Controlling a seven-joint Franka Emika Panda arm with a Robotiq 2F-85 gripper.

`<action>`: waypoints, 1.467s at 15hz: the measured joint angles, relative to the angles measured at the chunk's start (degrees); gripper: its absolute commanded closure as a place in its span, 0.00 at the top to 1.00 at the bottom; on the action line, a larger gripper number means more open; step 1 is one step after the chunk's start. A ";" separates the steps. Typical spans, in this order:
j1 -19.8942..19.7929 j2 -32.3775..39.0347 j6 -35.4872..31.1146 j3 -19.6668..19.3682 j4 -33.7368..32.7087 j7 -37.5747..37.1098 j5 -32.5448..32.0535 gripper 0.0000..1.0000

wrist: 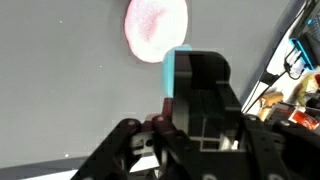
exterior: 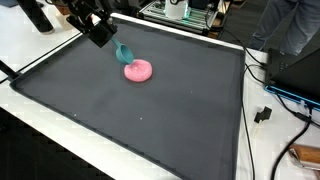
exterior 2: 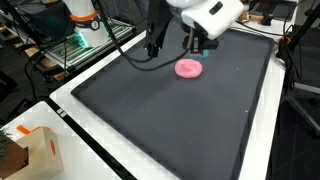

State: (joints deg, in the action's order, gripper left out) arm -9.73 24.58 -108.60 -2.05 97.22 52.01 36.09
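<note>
A pink round disc (exterior: 138, 70) lies on the black mat (exterior: 150, 120) toward its far side, and shows in both exterior views (exterior 2: 188, 68). My gripper (exterior: 108, 42) hangs just above and beside it, shut on a small teal object (exterior: 122, 52) whose lower end nearly reaches the disc. In the wrist view the teal object (wrist: 181, 72) is a narrow strip against the black finger, with the pink disc (wrist: 155, 28) beyond it. In an exterior view the gripper (exterior 2: 197, 46) partly hides the teal object. Contact between teal object and disc cannot be told.
A white table border (exterior: 40, 105) frames the mat. Cables and a plug (exterior: 264, 114) lie off one side, and a person (exterior: 290, 25) stands behind. A cardboard box (exterior 2: 25, 152) sits at a table corner, with an equipment rack (exterior 2: 70, 45) beyond.
</note>
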 measured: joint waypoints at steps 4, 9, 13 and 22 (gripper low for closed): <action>3.62 -5.45 -7.95 0.83 4.83 -4.19 -8.55 0.25; 7.02 -10.67 -16.19 1.96 10.60 -11.88 -20.73 0.25; 8.39 -13.84 -19.49 2.71 14.17 -17.71 -27.34 0.25; 10.23 -17.17 -20.18 3.61 18.74 -30.71 -38.20 0.25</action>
State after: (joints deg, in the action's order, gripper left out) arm 0.50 7.41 -128.78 1.57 115.95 21.30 -2.11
